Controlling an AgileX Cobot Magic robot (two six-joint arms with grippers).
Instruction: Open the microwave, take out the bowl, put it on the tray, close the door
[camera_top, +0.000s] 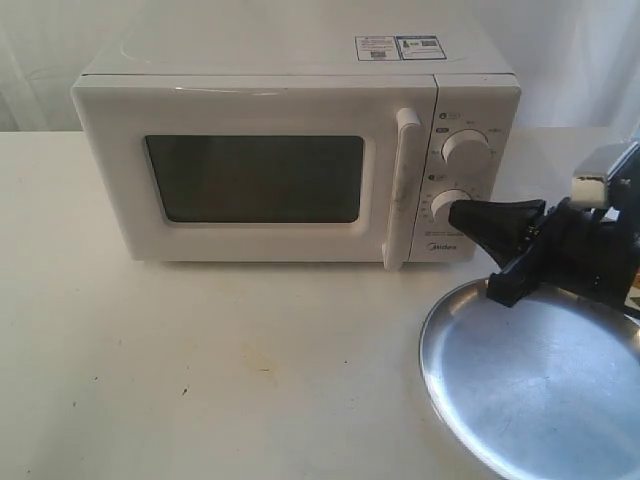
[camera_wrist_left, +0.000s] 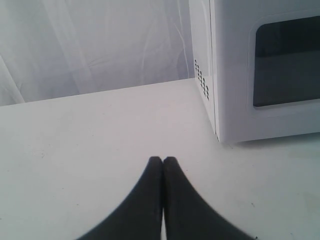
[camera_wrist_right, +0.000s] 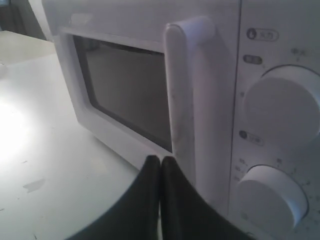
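Exterior view, nearest you: the tray (camera_top: 470, 400) lies bare under your right gripper (camera_top: 457, 213), its jaws pressed together on nothing, just short of the handle (camera_top: 405, 185). Those closed tips may skid off the bar or knock the lower dial (camera_top: 440, 197) beside it. The door (camera_top: 255, 115) is closed, and the bowl is unseen, presumably inside the microwave (camera_top: 280, 60). Your left gripper (camera_wrist_left: 162, 161), likewise closed and empty, sits clear.
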